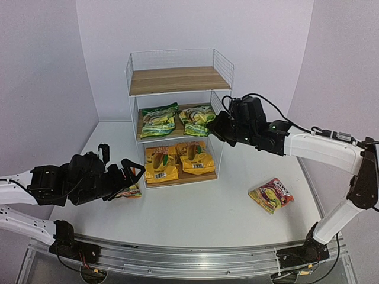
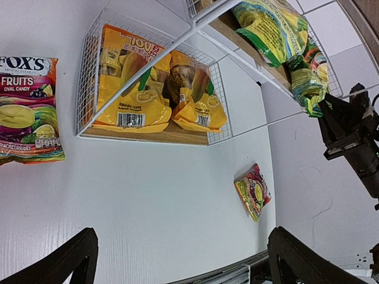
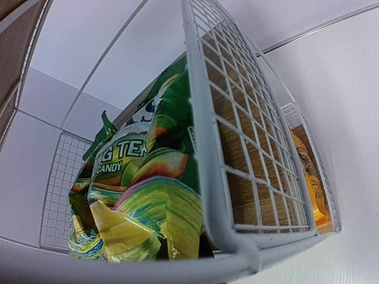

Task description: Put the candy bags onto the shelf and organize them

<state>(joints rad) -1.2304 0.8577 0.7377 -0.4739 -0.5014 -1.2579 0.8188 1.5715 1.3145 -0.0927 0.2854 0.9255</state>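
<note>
The shelf [image 1: 177,80] stands at the back centre. Its top board is bare. Two green candy bags [image 1: 159,120] [image 1: 197,118] lie on the middle board, and two yellow ones [image 1: 161,163] [image 1: 196,158] on the bottom board. One red fruit bag [image 1: 271,195] lies on the table at the right. Another red bag [image 2: 25,109] lies left of the shelf, just beyond my open, empty left gripper [image 1: 135,170]. My right gripper [image 1: 214,129] is at the middle tier's right front corner, close to a green bag [image 3: 142,177]. Its fingers do not show in the right wrist view.
The shelf's white wire side mesh [image 3: 249,154] and front rail cross the right wrist view, very close. Walls enclose the table on three sides. A metal rail [image 1: 189,260] runs along the near edge.
</note>
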